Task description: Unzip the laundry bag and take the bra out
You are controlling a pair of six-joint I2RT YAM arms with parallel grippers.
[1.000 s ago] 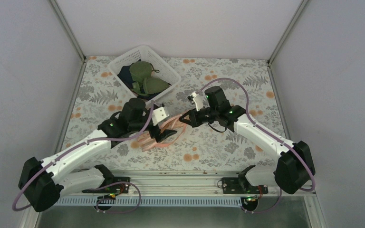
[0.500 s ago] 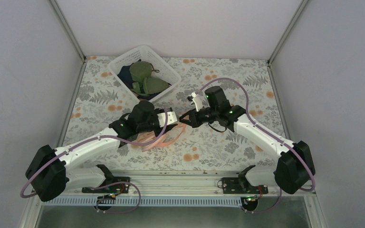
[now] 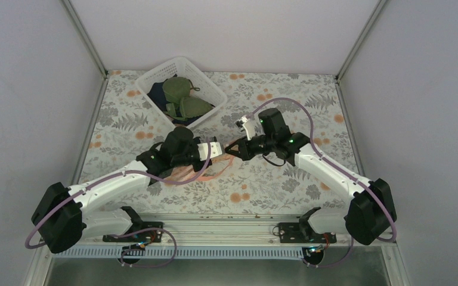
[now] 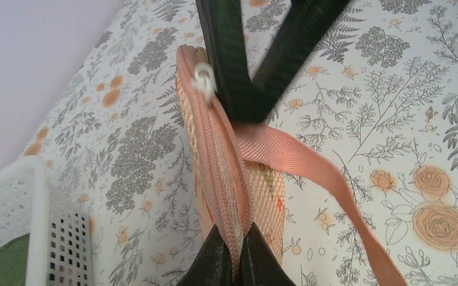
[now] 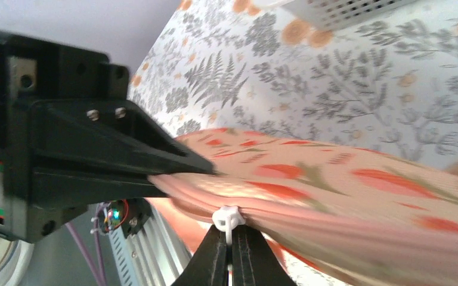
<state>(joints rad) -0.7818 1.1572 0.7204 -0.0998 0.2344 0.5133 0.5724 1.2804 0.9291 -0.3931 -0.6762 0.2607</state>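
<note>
Zipper edge [image 4: 223,179] of the one laundry bag [image 5: 346,185] sits pinched in the left pincer [image 4: 234,256]. Facing it, the right pincer [image 5: 229,238] pinches the single white zipper pull [image 5: 226,217]. One white basket [image 3: 158,70] lies beyond the left pincer.

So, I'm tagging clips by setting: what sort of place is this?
Probably a lab test booth: plain white walls on metal posts, a floral cloth, two robot arms bolted to a rail.

Soft even light, faint shadows; laundry bag [image 5: 364,179] blurred in right-wrist view.
</note>
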